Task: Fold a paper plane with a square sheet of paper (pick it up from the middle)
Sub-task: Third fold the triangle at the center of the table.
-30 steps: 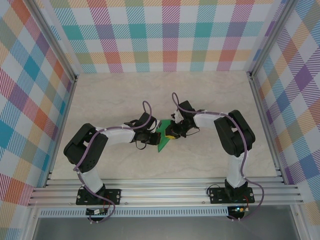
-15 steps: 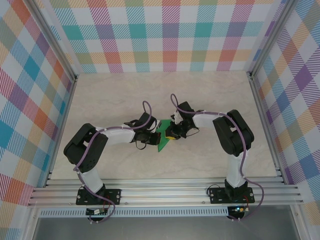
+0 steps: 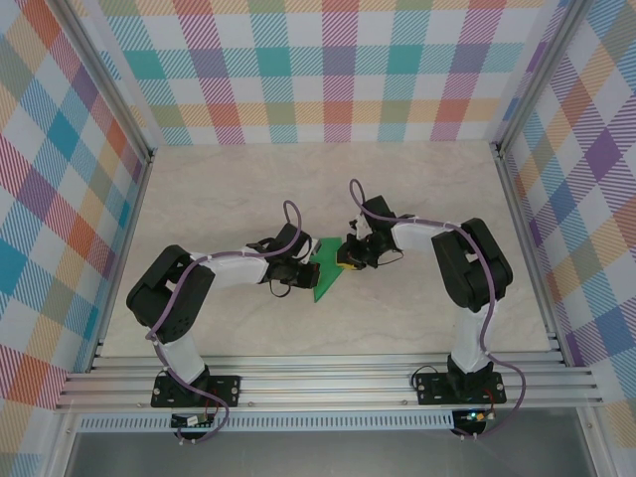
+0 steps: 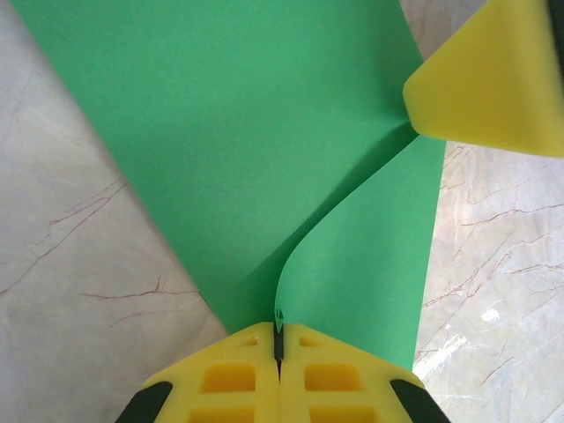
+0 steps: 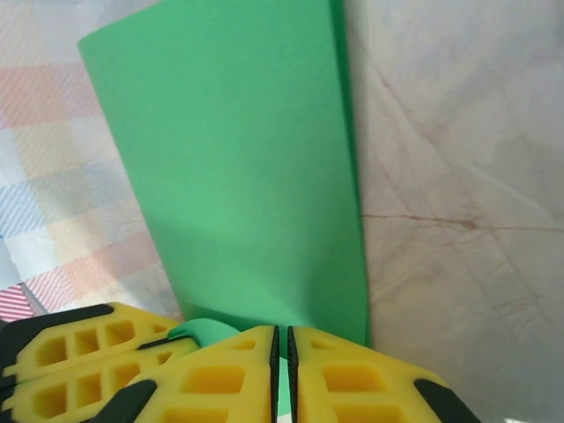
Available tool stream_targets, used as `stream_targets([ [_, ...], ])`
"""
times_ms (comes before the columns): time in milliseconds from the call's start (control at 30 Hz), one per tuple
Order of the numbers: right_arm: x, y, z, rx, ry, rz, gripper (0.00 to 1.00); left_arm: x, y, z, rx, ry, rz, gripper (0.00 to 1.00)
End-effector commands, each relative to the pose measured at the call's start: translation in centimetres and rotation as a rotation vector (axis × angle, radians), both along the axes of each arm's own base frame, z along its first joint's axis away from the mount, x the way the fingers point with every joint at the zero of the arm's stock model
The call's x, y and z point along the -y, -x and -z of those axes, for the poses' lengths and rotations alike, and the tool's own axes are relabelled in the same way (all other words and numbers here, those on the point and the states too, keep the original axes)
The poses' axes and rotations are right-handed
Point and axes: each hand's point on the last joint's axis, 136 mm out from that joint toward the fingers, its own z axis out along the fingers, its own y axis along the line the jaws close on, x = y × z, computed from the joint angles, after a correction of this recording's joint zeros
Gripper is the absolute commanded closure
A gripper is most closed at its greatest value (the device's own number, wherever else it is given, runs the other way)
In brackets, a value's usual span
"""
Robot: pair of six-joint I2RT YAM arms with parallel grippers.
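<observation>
Both arms sit elbows-out, forearms angled in so the wrists nearly meet around the middle of the table. Left gripper (image 4: 278,352) has its yellow pads clamped tight on the green paper (image 4: 264,132). Right gripper (image 5: 282,344) presses along it from the opposite side.

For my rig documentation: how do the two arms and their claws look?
The left arm and right arm have white links and bulky black joints, with a purple cable looping along each. The left claw and right claw are yellow with rectangular cut-outs.

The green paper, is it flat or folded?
Folded, partly: a flap of the green paper curves up off the rest, pinched by the shut left gripper; the right gripper presses along another edge.
</observation>
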Motion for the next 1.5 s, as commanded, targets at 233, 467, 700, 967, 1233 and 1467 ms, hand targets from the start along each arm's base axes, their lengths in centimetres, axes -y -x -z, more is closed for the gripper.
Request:
stream_targets([
  [233, 2.2, 0.4, 2.3, 0.004, 0.135, 0.012, 0.88, -1.1, 0.2, 1.1, -0.032, -0.037, -0.01, 0.98],
  [467, 0.3, -0.3, -2.3, 0.084, -0.02, -0.005, 0.88, -1.1, 0.2, 1.0, -0.032, -0.035, -0.01, 0.98],
  [700, -0.3, 0.2, -2.1, 0.058, -0.079, -0.013, 0.89, -1.1, 0.2, 0.9, -0.03, -0.036, -0.009, 0.99],
  [967, 0.8, 0.6, 1.4, 0.02, 0.006, 0.01, 0.9, -1.2, 0.3, 0.8, -0.029, -0.04, -0.011, 0.99],
  [1233, 1.1, 0.3, 0.4, 0.051, 0.013, 0.014, 0.91, -1.3, 0.2, 0.8, -0.025, -0.042, -0.015, 0.99],
  [1467, -0.7, 1.3, -3.6, 0.074, -0.122, 0.01, 0.9, -1.2, 0.2, 0.8, -0.024, -0.038, -0.012, 0.99],
])
